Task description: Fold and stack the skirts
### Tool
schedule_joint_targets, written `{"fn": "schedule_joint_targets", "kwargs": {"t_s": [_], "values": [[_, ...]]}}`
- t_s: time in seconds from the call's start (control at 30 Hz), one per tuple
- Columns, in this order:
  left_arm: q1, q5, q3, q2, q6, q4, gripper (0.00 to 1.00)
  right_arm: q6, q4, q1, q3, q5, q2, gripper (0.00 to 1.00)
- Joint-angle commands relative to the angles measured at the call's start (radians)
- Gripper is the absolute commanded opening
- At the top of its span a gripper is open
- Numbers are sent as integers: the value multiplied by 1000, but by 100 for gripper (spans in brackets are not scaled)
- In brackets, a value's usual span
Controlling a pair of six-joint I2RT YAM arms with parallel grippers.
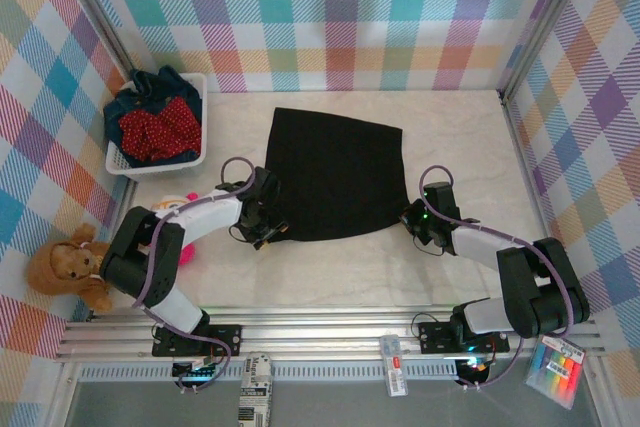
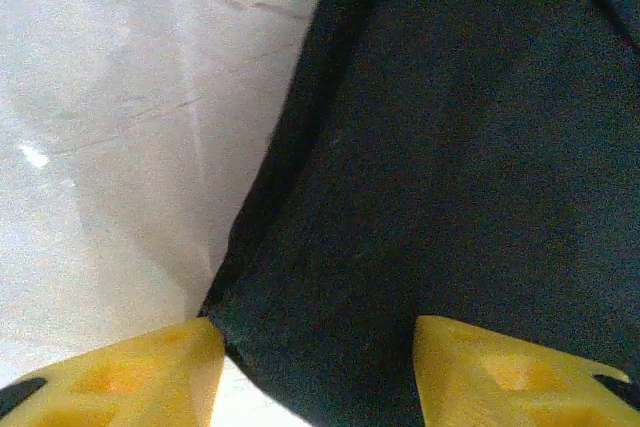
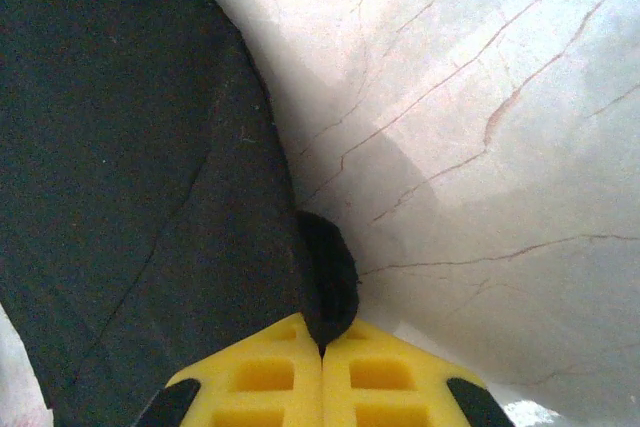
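A plain black skirt (image 1: pixel 335 175) lies spread flat in the middle of the table. My left gripper (image 1: pixel 266 235) is at its near left corner. In the left wrist view its yellow fingers (image 2: pixel 140 367) stand apart with that corner of the black skirt (image 2: pixel 450 147) between them, so the left gripper (image 2: pixel 320 337) is open. My right gripper (image 1: pixel 413 217) is at the near right corner. In the right wrist view the right gripper (image 3: pixel 322 339) is shut on a small pinch of the black skirt (image 3: pixel 120 147). A red dotted skirt (image 1: pixel 158 130) and dark blue denim (image 1: pixel 160 85) lie in the basket.
The white mesh basket (image 1: pixel 204 112) stands at the back left by the wall. A brown plush toy (image 1: pixel 70 265) lies to the left of the left arm and a pink one under it. Bare marble table (image 1: pixel 460 147) stretches right of the skirt.
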Motion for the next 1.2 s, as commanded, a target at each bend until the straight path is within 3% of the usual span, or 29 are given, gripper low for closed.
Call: {"fn": "schedule_joint_targets", "kwargs": {"t_s": [0.0,0.2,0.27,0.47,0.6,0.83,1.17], "values": [[-13,16,19,36,35,-47,42,-9,6,-4,-14,-7,-25,0],[-14,-36,32,-34,42,-77,7,-8,-27,-3,-17,-4,-67,0],[-14,-69,22,-92,39,-96,0,-8,-69,-4,-14,0,-112,0],[4,-55,77,-269,74,-153,0,9,-152,-4,-1,11,-299,0],[26,-111,273,-222,191,-201,0,-20,-146,-4,91,66,-316,0],[90,-172,639,24,388,-196,0,-56,-42,-40,306,156,-112,0],[147,-140,993,349,477,-235,0,-40,18,-112,537,66,213,0]]}}
